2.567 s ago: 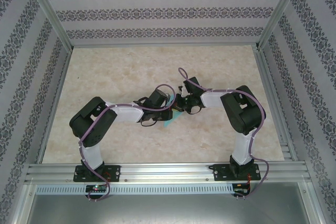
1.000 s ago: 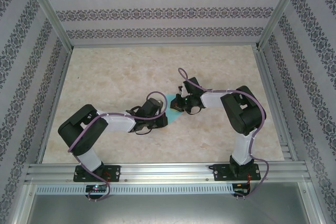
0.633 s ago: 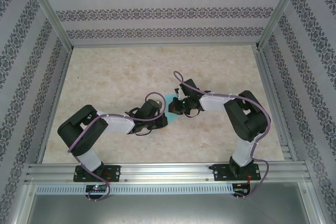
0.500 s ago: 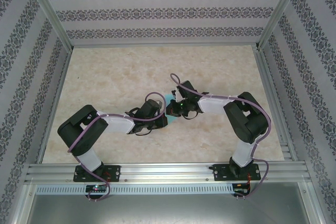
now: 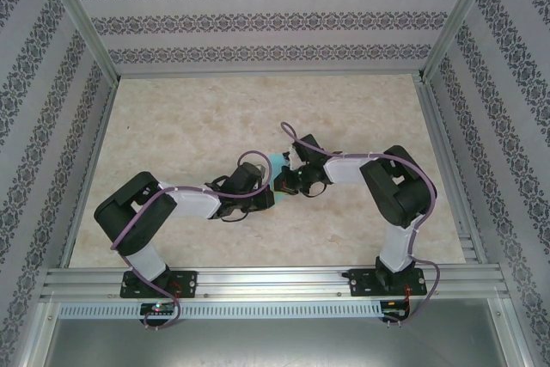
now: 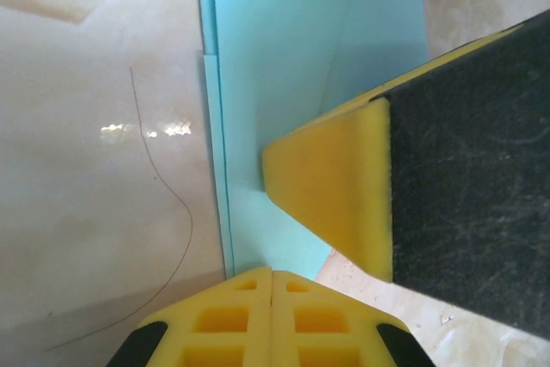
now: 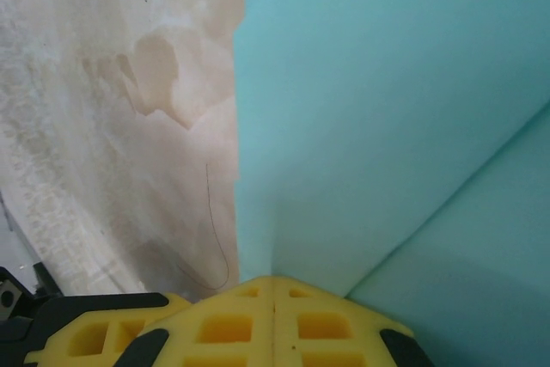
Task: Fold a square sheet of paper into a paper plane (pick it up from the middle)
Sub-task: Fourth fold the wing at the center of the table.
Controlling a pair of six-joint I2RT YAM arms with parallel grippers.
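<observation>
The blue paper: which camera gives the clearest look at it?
Left wrist: the paper lies on the table with its folded edges and layers plain. The right wrist view shows the paper close up, with one crease. The top view shows a small sliver of paper.

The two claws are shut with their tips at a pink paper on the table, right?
No, the paper is turquoise, not pink, as the right wrist view shows. The left claw and right claw are indeed shut, tips at it, on the table.
</observation>
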